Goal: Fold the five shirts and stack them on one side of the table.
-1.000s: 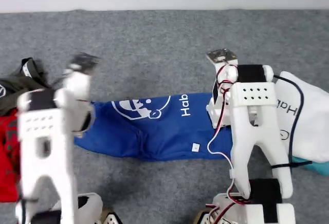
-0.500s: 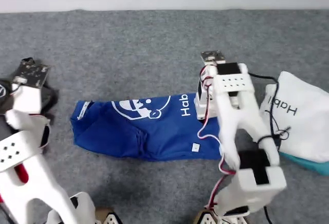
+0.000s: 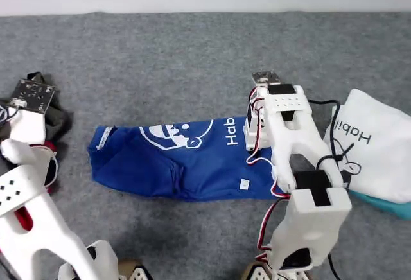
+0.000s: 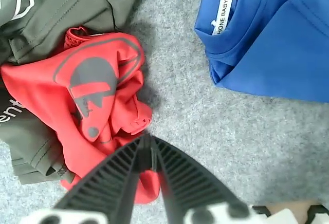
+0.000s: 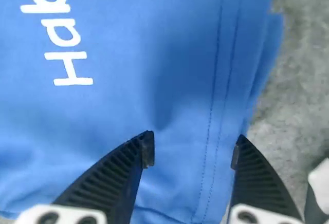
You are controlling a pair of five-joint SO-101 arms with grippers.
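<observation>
Right wrist view: right gripper [image 5: 193, 149] spread over the hem of the blue shirt [image 3: 186, 158], which lies mid-frame in the high view. Left gripper [image 4: 148, 142] — tips pressed together, empty — has swung off the collar end toward the red shirt [image 4: 97, 90] at far left, so the next fold looks unstarted. White shirt [image 3: 376, 158] runs off the right edge — folded or not, unclear.

We observe a grey felt-covered table [image 3: 192, 55]. A folded blue shirt [image 3: 186, 164] lies at centre, a white shirt [image 3: 379, 158] overlaps a teal garment [image 3: 393, 207] at one end, and a crumpled red shirt [image 4: 97, 106] and an olive shirt [image 4: 67, 8] lie at the other.
</observation>
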